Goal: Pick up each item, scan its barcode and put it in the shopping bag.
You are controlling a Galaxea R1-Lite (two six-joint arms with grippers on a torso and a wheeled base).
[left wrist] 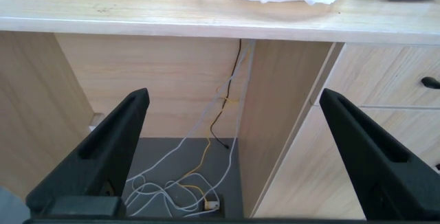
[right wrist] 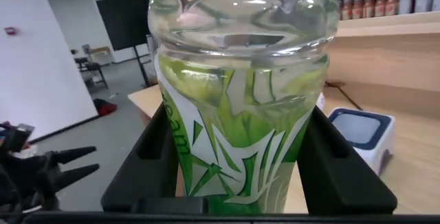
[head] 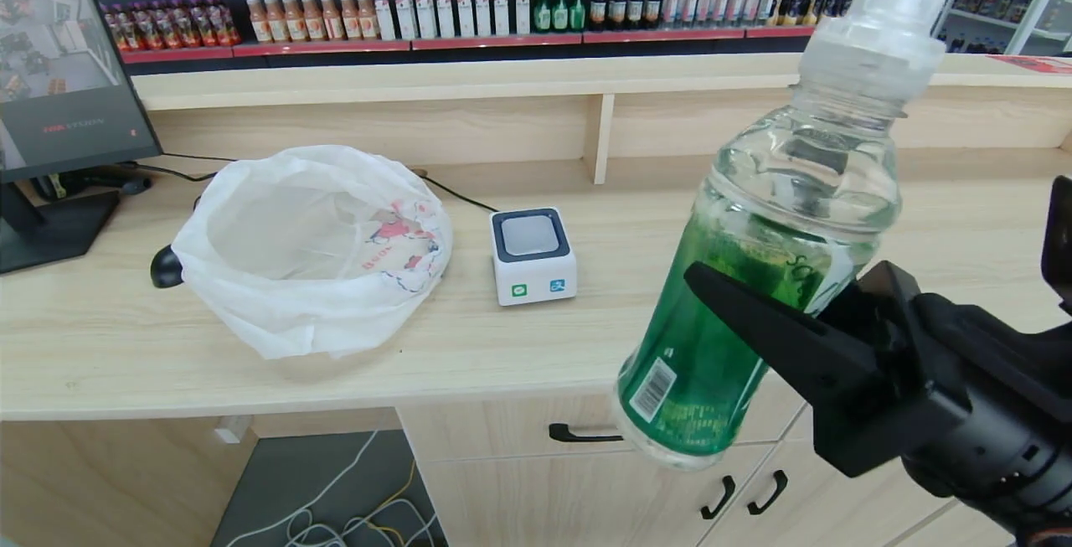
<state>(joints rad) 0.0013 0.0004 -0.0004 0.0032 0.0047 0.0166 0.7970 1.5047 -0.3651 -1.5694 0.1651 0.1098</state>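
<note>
My right gripper is shut on a clear bottle with a green label and white cap. It holds the bottle tilted, above the counter's front edge at the right. The bottle's barcode faces out near its lower end. In the right wrist view the bottle stands between the fingers of the right gripper. A white scanner box sits mid-counter, left of the bottle. The white shopping bag lies open further left. My left gripper hangs open and holds nothing, a little above counter height.
The wooden counter has a raised ledge behind it. A monitor and a black mouse are at the left. Shelves of bottles line the back wall. Below are drawer handles and loose cables.
</note>
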